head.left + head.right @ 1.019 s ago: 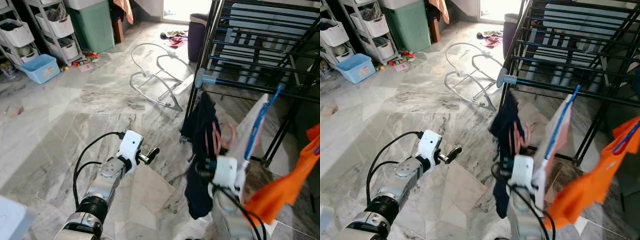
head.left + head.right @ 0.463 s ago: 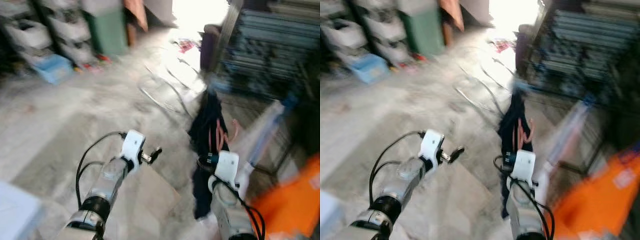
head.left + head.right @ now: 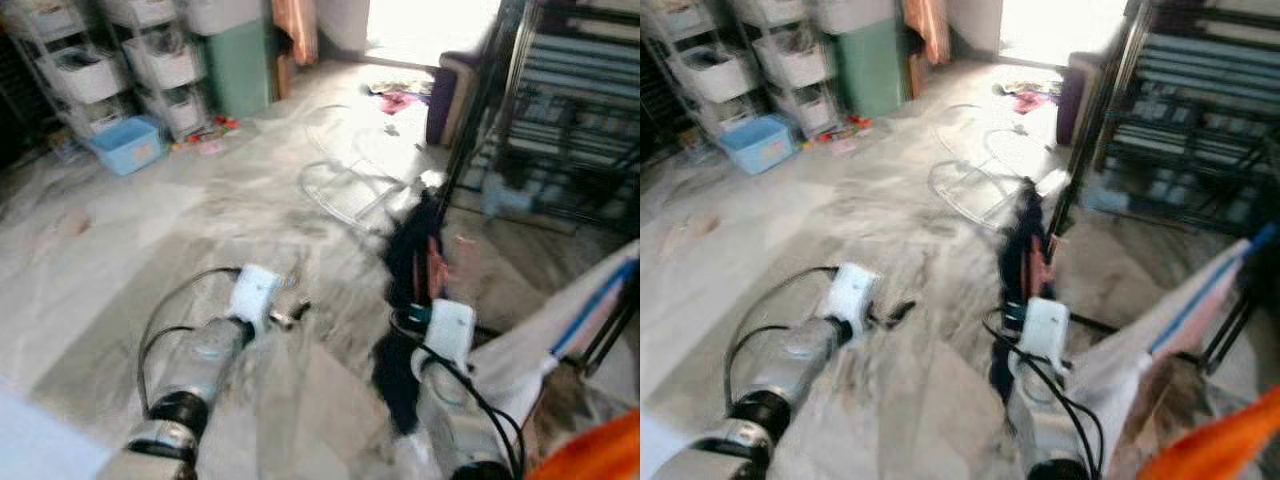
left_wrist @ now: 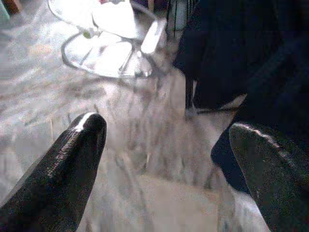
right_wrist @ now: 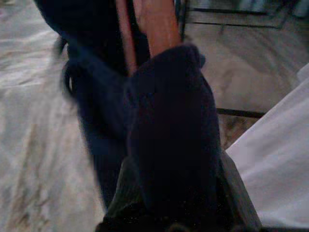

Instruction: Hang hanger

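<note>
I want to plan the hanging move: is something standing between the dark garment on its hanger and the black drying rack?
Nothing visible blocks it. The right gripper holds the dark garment on its orange hanger just before the black drying rack. A white cloth hangs to its right, beside the path.

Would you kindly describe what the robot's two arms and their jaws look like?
Both arms are silver metal tubes with black collars near the base, each ending in a white boxy wrist housing. Black cables loop loosely along each arm to the wrist. The left gripper and the right gripper have long, glossy black fingers with rounded tips.
</note>
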Controlling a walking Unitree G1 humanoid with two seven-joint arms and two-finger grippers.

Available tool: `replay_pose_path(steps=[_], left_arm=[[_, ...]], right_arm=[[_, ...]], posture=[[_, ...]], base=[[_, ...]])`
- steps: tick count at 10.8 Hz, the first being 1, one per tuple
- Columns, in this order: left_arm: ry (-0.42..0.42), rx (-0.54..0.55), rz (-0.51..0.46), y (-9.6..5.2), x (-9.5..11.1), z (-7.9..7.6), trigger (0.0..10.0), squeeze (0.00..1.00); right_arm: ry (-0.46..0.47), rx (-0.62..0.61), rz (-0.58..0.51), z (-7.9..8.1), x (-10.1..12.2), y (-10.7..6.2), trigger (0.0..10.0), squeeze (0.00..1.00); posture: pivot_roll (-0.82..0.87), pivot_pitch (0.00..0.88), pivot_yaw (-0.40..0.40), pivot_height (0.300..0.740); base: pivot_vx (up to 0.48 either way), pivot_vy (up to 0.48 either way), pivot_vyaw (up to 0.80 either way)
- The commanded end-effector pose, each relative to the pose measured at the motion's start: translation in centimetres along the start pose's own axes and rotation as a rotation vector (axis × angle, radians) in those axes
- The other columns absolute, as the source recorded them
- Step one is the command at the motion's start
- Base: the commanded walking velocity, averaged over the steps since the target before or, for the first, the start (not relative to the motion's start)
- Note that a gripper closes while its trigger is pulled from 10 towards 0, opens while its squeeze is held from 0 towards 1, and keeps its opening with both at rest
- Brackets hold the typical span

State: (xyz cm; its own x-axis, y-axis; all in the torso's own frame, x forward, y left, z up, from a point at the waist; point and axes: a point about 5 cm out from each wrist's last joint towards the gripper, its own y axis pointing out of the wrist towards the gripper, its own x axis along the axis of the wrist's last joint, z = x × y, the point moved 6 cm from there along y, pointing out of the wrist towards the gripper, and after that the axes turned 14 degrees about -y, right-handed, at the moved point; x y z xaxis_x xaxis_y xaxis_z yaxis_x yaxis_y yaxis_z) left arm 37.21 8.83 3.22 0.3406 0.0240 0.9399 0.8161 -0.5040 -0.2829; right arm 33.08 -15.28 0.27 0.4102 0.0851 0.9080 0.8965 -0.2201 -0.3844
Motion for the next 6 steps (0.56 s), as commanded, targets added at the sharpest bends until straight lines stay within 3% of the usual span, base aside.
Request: replay_pose_path(steps=[1,4,6], left_arm=[[0.008,-0.049,0.002,0.52,-0.17,-1.62,10.0,0.00],[-0.014,-0.077,-0.005,0.48,-0.25,-2.18,10.0,0.00],[-0.022,-0.096,-0.007,0.48,-0.23,-2.49,10.0,0.00]], right_arm=[[0.035,-0.020,-0.010,0.15,0.35,-0.15,10.0,0.00],[0.029,-0.019,-0.012,0.30,0.42,-0.13,10.0,0.00],[0.027,-0.018,-0.010,0.43,0.31,-0.19,10.0,0.00]], posture=[[-0.01,0.000,0.017,0.740],[0.00,0.000,0.014,0.740],[-0.01,0.000,0.013,0.740]], base=[[0.000,0.000,0.00],[0.000,0.000,-0.72],[0.000,0.000,0.00]])
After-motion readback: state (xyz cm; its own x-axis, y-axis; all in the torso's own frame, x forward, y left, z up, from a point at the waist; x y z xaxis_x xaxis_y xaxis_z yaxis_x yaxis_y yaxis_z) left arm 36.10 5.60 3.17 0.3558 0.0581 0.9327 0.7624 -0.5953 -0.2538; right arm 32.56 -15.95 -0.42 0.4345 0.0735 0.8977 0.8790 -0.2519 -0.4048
